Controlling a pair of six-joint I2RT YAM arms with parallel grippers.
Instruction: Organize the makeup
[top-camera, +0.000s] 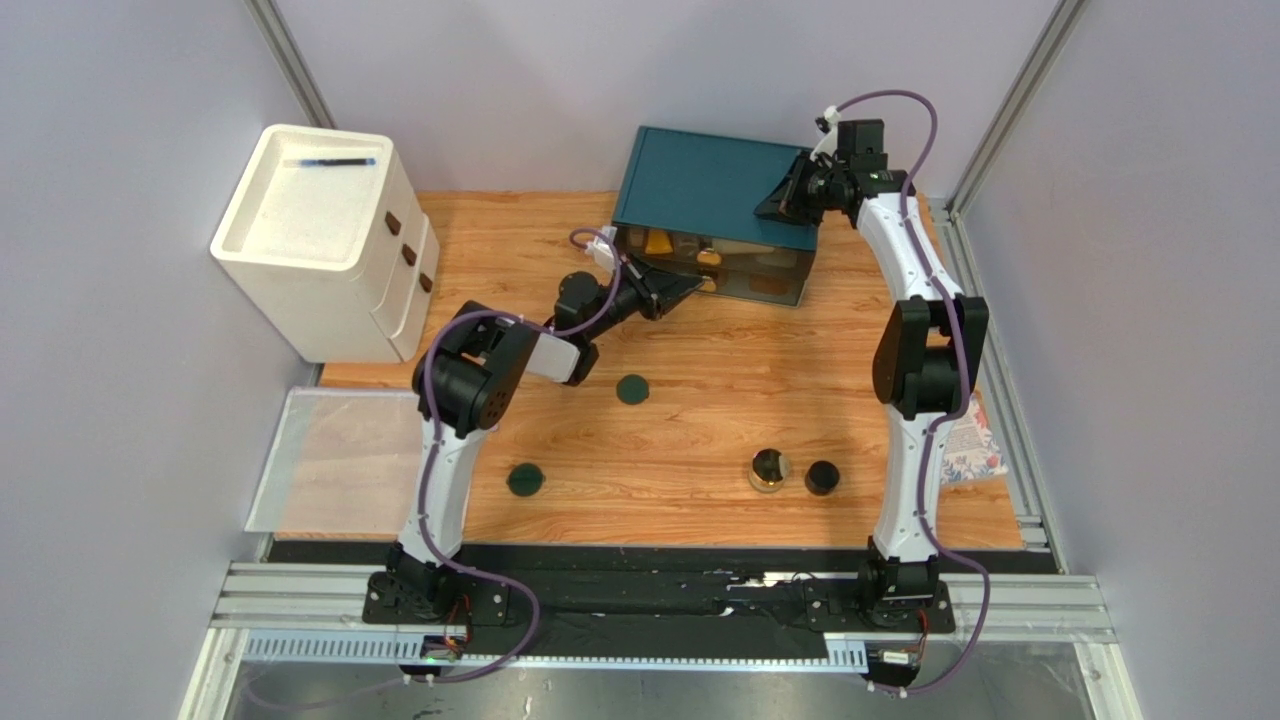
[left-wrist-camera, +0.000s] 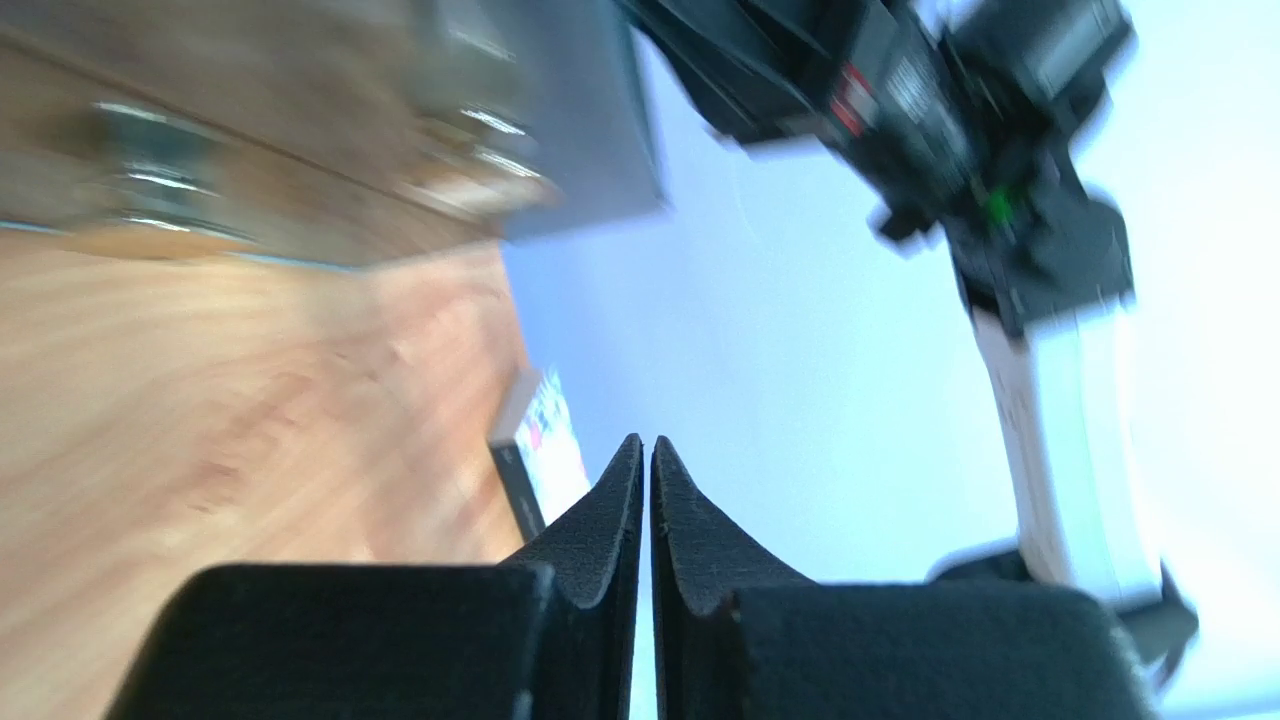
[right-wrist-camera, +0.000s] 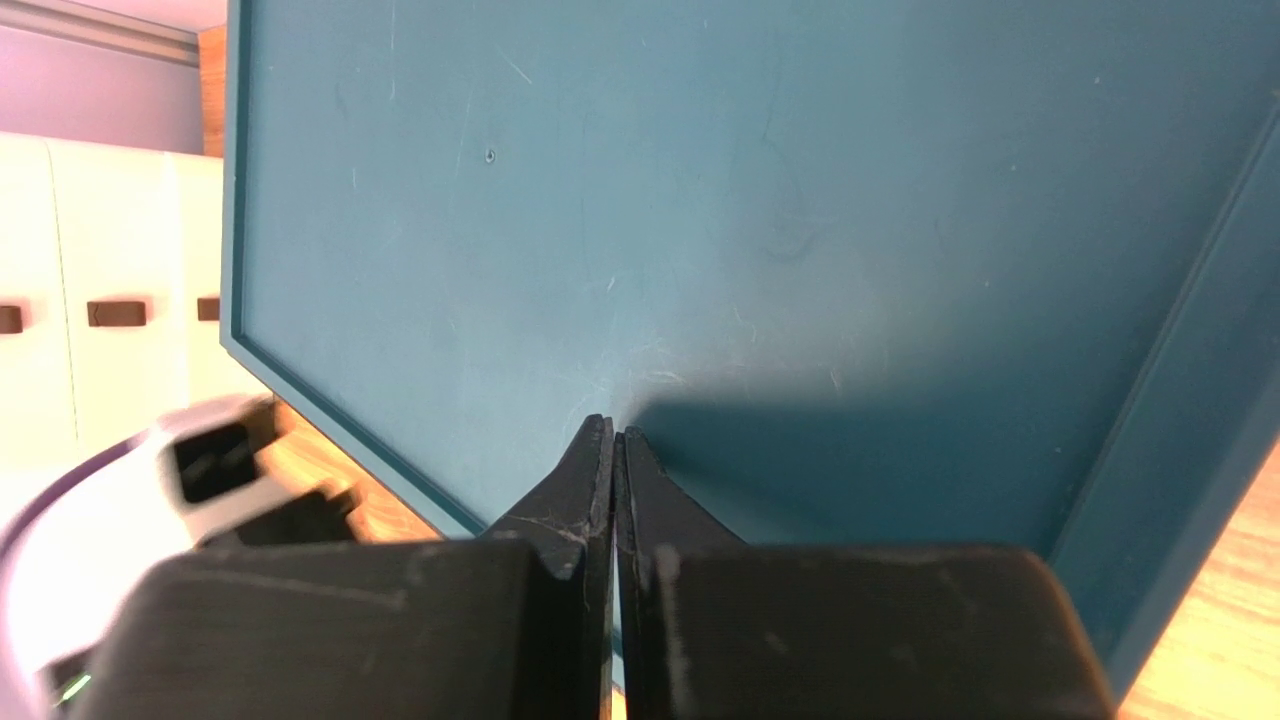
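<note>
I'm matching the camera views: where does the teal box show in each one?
Top external: teal box upper centre, at the back of the wooden table.
Left wrist: top left, blurred.
Right wrist: its top fills most of the frame.
Shared landmark: that table, seen in all three.

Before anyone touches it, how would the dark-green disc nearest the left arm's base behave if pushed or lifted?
The dark-green disc lies flat on the wooden table, so it would probably slide, not roll or tip. Its low edge likely leaves little to pinch.
</note>
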